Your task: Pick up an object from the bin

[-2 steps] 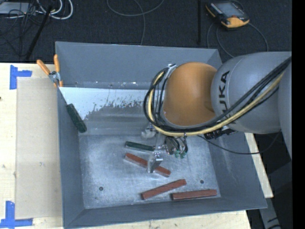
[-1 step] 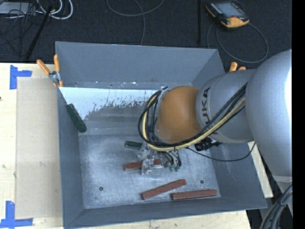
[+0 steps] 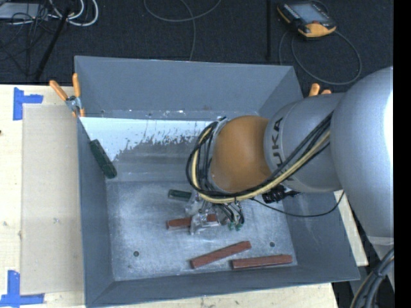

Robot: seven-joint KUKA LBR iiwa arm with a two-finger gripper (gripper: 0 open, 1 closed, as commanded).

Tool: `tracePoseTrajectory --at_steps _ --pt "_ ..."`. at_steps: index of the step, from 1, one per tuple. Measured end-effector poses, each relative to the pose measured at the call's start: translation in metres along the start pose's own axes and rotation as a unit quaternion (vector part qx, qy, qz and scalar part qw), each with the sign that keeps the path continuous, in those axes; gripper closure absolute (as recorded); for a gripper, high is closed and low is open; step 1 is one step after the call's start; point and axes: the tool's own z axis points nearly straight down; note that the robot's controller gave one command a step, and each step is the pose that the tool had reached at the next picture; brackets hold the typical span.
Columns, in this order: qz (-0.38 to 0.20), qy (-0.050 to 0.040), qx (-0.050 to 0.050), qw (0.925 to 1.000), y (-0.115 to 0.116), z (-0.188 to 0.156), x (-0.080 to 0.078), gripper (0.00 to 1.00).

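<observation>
Robot gripper (image 3: pixel 201 222) low over the floor of the grey bin (image 3: pixel 128 262), at the end of a short brown stick (image 3: pixel 178 223).

Nearest us, low in the frame, a slanted brown stick (image 3: pixel 220 254) and a level brown stick (image 3: pixel 261 261) lie almost end to end, apart from the gripper. Above them, mid-frame, we see the gripper at the right end of the short brown stick, whose long axis runs left to right and stretches away leftward. We cannot tell whether the gripper is spread, pressed together or pinching that end. Just beyond lies a small dark piece (image 3: pixel 179 194). Farthest off, upper left, a dark bar (image 3: pixel 103 159) leans on the bin's wall. We judge the short stick the likeliest pick.
</observation>
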Motion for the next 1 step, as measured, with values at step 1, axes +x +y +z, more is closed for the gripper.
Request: tracePoseTrajectory --at_steps 1 --pt "0.009 0.0004 0.001 1.0000 -0.0052 -0.1696 -0.0035 1.00"
